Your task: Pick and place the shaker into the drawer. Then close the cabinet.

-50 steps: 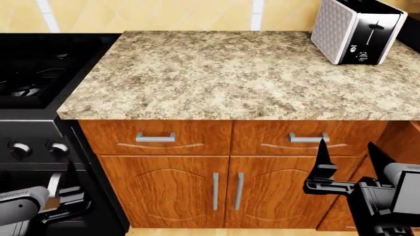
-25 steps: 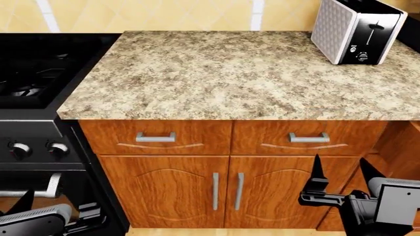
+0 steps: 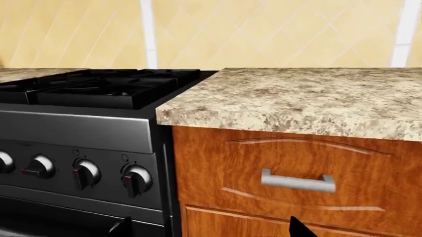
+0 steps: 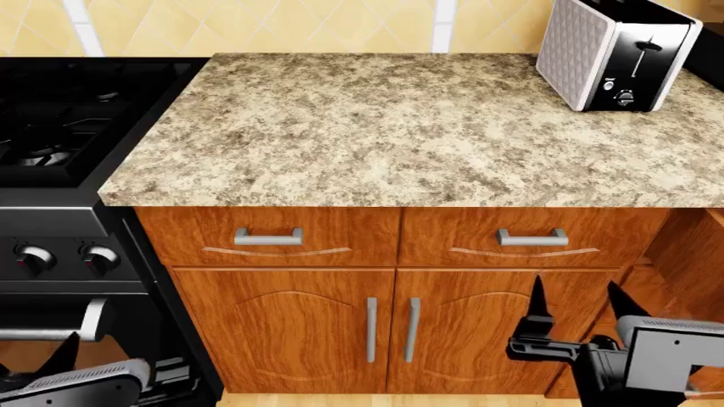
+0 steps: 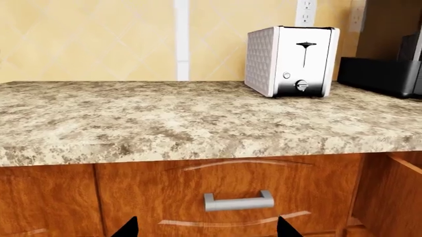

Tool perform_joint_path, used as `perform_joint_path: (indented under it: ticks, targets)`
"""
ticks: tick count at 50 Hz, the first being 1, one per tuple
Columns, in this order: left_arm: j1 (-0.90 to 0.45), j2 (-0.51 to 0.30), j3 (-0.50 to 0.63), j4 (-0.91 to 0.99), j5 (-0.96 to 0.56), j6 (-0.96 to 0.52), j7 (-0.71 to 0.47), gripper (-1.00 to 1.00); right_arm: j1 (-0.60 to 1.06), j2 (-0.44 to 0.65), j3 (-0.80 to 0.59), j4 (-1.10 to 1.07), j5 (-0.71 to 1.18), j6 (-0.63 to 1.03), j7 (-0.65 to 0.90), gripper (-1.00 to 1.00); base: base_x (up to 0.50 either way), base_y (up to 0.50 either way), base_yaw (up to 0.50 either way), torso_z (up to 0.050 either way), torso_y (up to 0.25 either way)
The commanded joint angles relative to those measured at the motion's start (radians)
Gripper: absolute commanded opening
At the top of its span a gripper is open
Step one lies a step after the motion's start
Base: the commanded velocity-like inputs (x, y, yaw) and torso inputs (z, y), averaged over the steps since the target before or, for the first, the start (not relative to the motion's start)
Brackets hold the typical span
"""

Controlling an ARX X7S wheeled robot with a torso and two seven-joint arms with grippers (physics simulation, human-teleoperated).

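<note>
No shaker shows in any view. The cabinet [image 4: 385, 322] stands straight ahead, with its two top drawer fronts and both doors flush. Wooden boards [image 4: 684, 254] jut out at its right end, also at the edge of the right wrist view [image 5: 389, 197]; I cannot tell whether they belong to the drawer. My right gripper [image 4: 577, 292] hangs open and empty in front of the right door, below the right bar handle [image 5: 238, 201]. My left gripper [image 4: 40, 360] is open and empty too, low in front of the stove [image 4: 57, 127], facing the left bar handle [image 3: 297, 180].
A speckled granite top [image 4: 419, 119] covers the cabinet. A silver toaster [image 4: 611, 51] stands at its back right corner. The black stove's knobs [image 3: 135, 177] and oven handle [image 4: 57, 332] are beside my left arm. A black appliance [image 5: 379, 74] sits right of the toaster.
Both grippers have sunk lower. The right one dropped from the right drawer handle to the door below. The left one slid down towards the view's bottom edge.
</note>
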State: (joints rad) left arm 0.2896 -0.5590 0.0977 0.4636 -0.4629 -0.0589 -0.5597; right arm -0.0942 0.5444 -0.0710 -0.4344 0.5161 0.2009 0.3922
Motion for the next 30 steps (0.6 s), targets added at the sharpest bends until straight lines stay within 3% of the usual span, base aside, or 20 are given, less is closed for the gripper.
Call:
perform_joint_path:
  ticks: [1, 7, 20, 30]
  targets:
    - [-0.006, 0.488, -0.39, 0.164, 0.36, -0.321, 0.503, 1.0, 0.005, -0.373, 0.317, -0.138, -0.307, 0.301, -0.403, 1.0, 0.0, 0.0, 0.0, 0.0, 0.0]
    - [-0.004, 0.478, -0.388, 0.179, 0.351, -0.324, 0.492, 1.0, 0.002, -0.37, 0.315, -0.145, -0.303, 0.288, -0.401, 1.0, 0.03, 0.1, 0.0, 0.0, 0.0]
    - [-0.006, 0.447, -0.379, 0.244, 0.337, -0.367, 0.471, 1.0, 0.014, -0.358, 0.318, -0.171, -0.283, 0.311, -0.391, 1.0, 0.21, 0.38, 0.0, 0.0, 0.0]
    - [0.001, 0.434, -0.378, 0.27, 0.324, -0.376, 0.459, 1.0, 0.013, -0.352, 0.335, -0.213, -0.255, 0.333, -0.382, 1.0, 0.38, 0.38, 0.0, 0.0, 0.0]
